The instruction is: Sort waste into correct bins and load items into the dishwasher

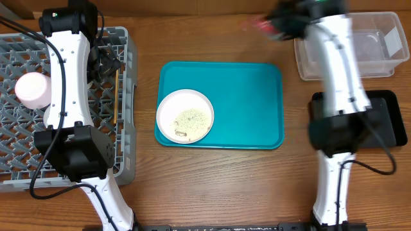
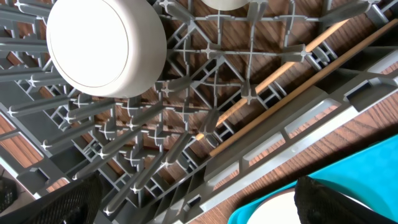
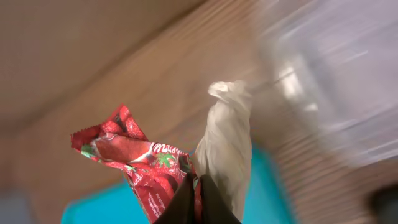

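Note:
My right gripper (image 3: 199, 202) is shut on the crumpled red wrapper (image 3: 130, 155), and a crumpled white napkin (image 3: 227, 137) sticks up beside it. Overhead, that gripper (image 1: 266, 25) is blurred, in the air left of the clear tub (image 1: 359, 45). The black tray (image 1: 388, 122) lies under the right arm. My left gripper (image 2: 199, 208) hangs open and empty over the grey dish rack (image 1: 125, 96), near its right wall. In the rack are the pink bowl (image 1: 32, 90), upside down (image 2: 106, 46), and the chopsticks (image 2: 292, 81). The white plate (image 1: 185, 115) holds pale crumbs (image 1: 191, 119).
The teal serving tray (image 1: 250, 102) lies mid-table with the plate at its left end. A white rounded thing (image 2: 227, 3) shows at the top edge of the left wrist view. Bare wooden table runs along the front.

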